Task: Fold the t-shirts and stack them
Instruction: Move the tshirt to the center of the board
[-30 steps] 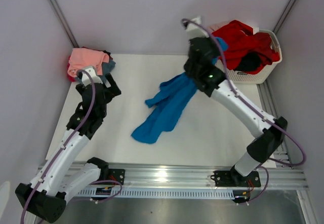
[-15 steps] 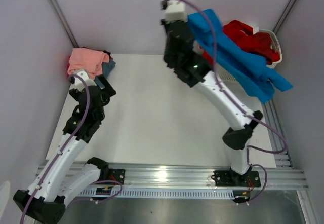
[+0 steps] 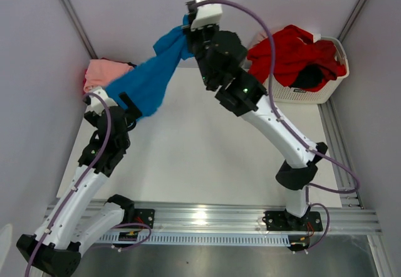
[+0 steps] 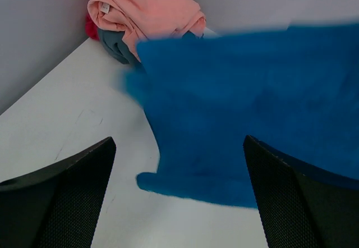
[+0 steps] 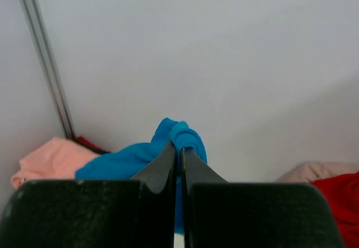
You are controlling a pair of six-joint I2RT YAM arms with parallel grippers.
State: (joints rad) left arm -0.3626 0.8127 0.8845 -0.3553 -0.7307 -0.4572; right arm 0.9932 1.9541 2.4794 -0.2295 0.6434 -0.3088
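The bright blue t-shirt hangs in the air, stretched from the back middle down toward the left. My right gripper is raised high and shut on a bunched end of it; in the right wrist view the gripper pinches the cloth between its tips. My left gripper stands open low at the left, the blue shirt's lower edge hanging just beyond its fingers. A stack with the salmon pink tee on top lies in the back left corner, slate blue and red beneath.
A white slatted basket stands at the back right with a red tee and a black one spilling over its rim. Grey walls close in the back and both sides. The white table shows bare between the arms.
My right arm swung the blue shirt up off the table, out over the basket, then across to the left, where it now hangs before the left gripper. The left arm barely shifted.
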